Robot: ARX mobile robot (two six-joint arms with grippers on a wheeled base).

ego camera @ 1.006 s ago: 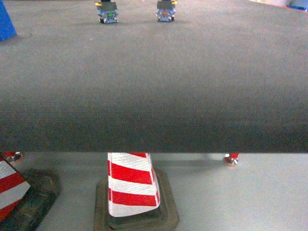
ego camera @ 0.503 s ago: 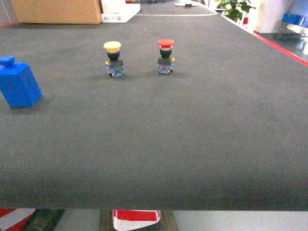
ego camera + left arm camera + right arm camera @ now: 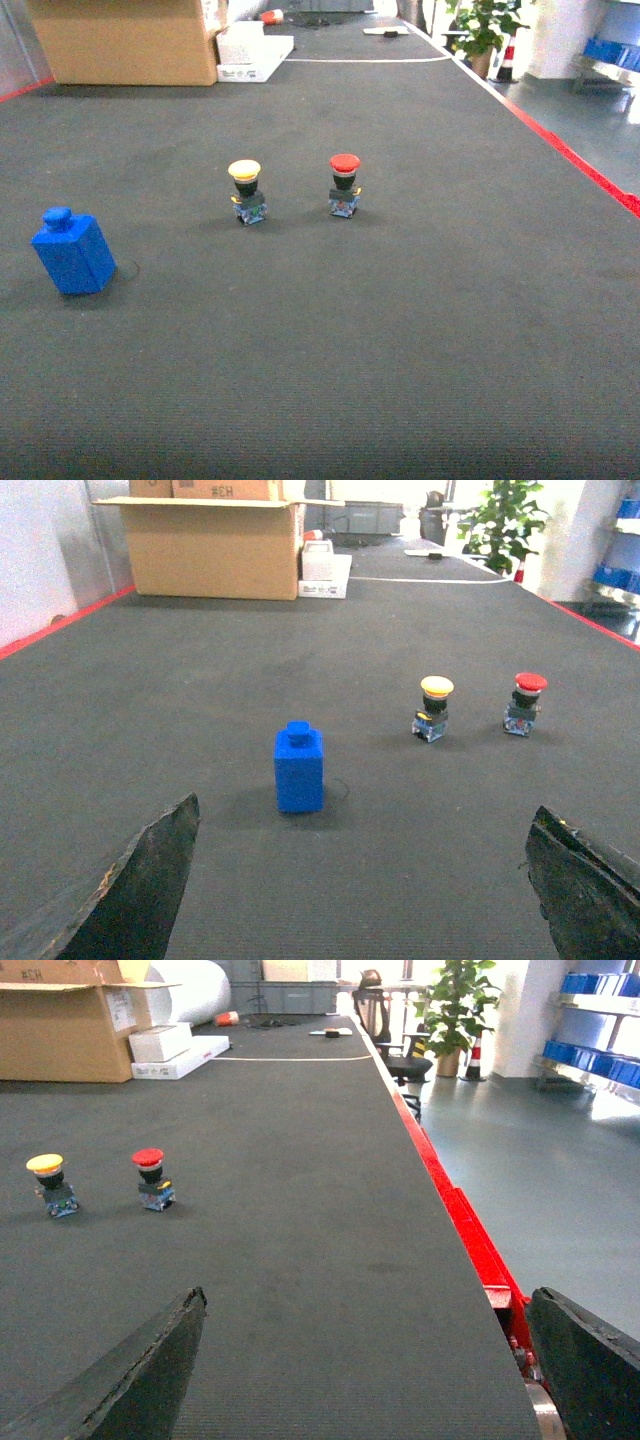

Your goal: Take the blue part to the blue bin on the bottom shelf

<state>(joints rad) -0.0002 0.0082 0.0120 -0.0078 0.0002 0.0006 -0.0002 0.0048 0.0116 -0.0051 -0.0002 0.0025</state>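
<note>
The blue part (image 3: 74,253) is a small blue block with a knob on top, upright on the dark table at the left; the left wrist view has the blue part (image 3: 299,766) straight ahead. My left gripper (image 3: 362,825) is open, its dark fingers (image 3: 140,885) spread wide, well short of the part, nothing between them. My right gripper (image 3: 365,1300) is open too, over the table's right side near the red edge, holding nothing. Neither gripper shows in the head view. Blue bins on a shelf are in view at the far right.
A yellow-capped push button (image 3: 246,192) and a red-capped push button (image 3: 344,184) stand mid-table. A cardboard box (image 3: 125,40) and white boxes (image 3: 252,48) sit at the far end. A red strip (image 3: 462,1215) edges the table's right side. A potted plant (image 3: 450,1000) stands beyond.
The head view has tilted up: the table's front edge and the striped cones below have dropped out of sight, and the blue part and both buttons have shifted down toward the middle.
</note>
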